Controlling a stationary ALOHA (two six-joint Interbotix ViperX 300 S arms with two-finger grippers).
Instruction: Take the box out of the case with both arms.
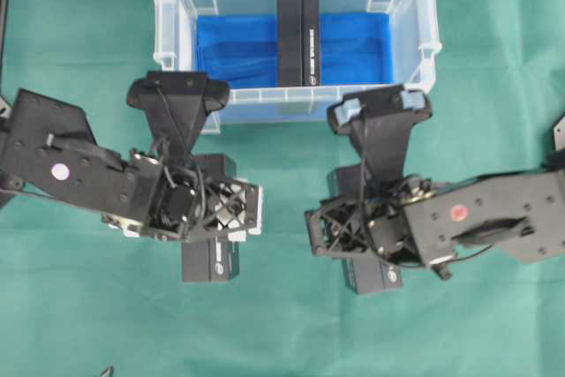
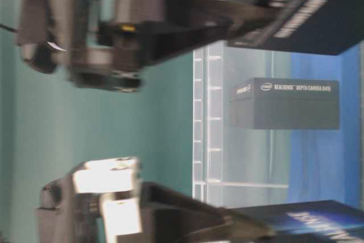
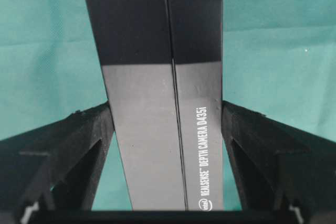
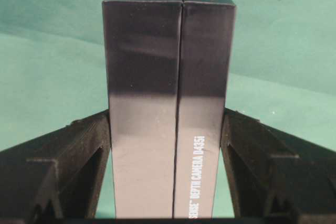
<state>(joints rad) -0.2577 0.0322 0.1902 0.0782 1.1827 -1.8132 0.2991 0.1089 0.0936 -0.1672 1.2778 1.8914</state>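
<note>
Three RealSense boxes on my feeds — one (image 1: 297, 35) upright in case (image 1: 181, 6); left gripper (image 3: 168, 129) clamps second box (image 3: 157, 98), right gripper (image 4: 167, 129) clamps third box (image 4: 168, 77) — both over green cloth (image 1: 79, 306).

You're at robot lab bench: green cloth desk (image 1: 79, 33), two black arms (image 1: 97, 174) mid-frame, RealSense camera boxes (image 1: 297, 37).
</note>
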